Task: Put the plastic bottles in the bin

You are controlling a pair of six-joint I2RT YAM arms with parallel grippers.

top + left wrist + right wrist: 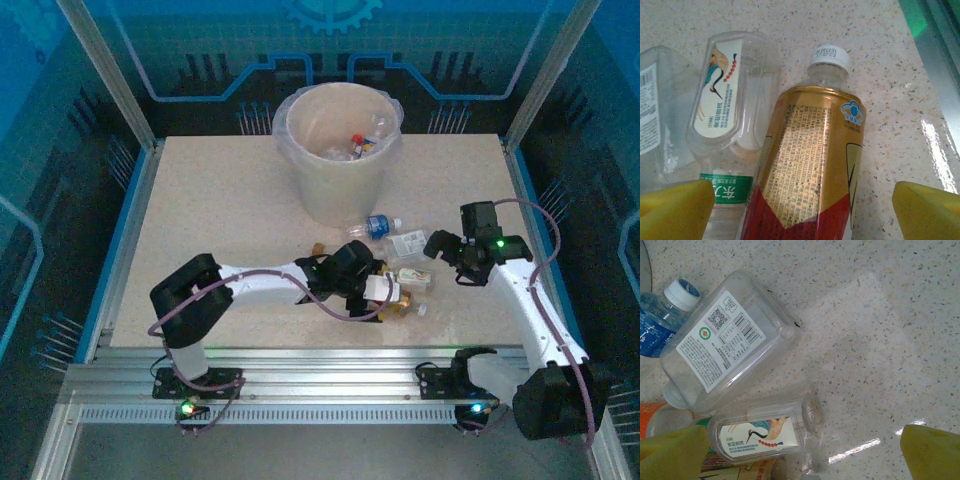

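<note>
1. Left gripper (802, 192): the yellow fingers (675, 207) are spread wide, one on each side of the gold-and-red bottle (810, 150). As far as the wrist view shows, they touch neither side. Nothing is pinched.
2. Step in hand, as judged: grasp this bottle. It lies flat on the table (220, 220) near the front edge, cap pointing away from the wrist.
   - Centre the fingers over the widest part of the label before closing.
   - The wall is thin plastic and likely to yield, so close until firm and no further.
   - Keep the nearest finger clear of the clear bottle (725, 192) with the green band and the crane label, which lies just beside it. Catching it could drag it along.
3. Right gripper (805, 432): fingers spread, empty, hovering over the table to the right of the same cluster.
4. Gold-and-red bottle, markings: dense small print on gold, illegible. There is a round blue emblem at the shoulder and a printed code on the white cap (829, 55), too fine to read.
5. Green band: white Chinese characters, partly cut off. Crane label: a crane drawing, red dots and small Chinese text.
6. Farther out: a square clear bottle (725, 345) carries a QR code, a barcode and a round green mark. A blue-label bottle (655, 325) lies beside it.
7. Bin (335, 200): upright at the far middle of the table, with several bottles (355, 145) inside.
</note>
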